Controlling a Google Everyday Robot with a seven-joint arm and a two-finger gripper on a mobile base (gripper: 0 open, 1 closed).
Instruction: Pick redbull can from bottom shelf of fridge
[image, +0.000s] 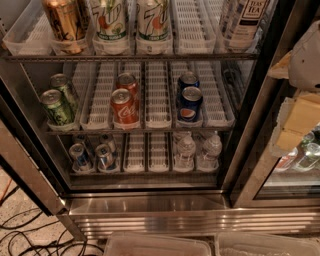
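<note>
The fridge (150, 205) stands open in front of me, with a stainless-steel base. On its bottom shelf (148, 156), lined with white slotted trays, several slim blue-and-silver redbull cans (105, 156) stand upright in the two left lanes, front and back. My gripper (296, 127) is at the right edge of the camera view, in front of the neighbouring glass door. It is outside the fridge, well to the right of the cans and higher than them. It holds nothing that I can see.
Several water bottles (186, 150) stand on the bottom shelf's right. The middle shelf holds green cans (57, 106), Coca-Cola cans (124, 106) and Pepsi cans (190, 102). 7UP cans (110, 20) stand above. Cables (25, 232) lie on the floor at left; clear bins (160, 245) are below.
</note>
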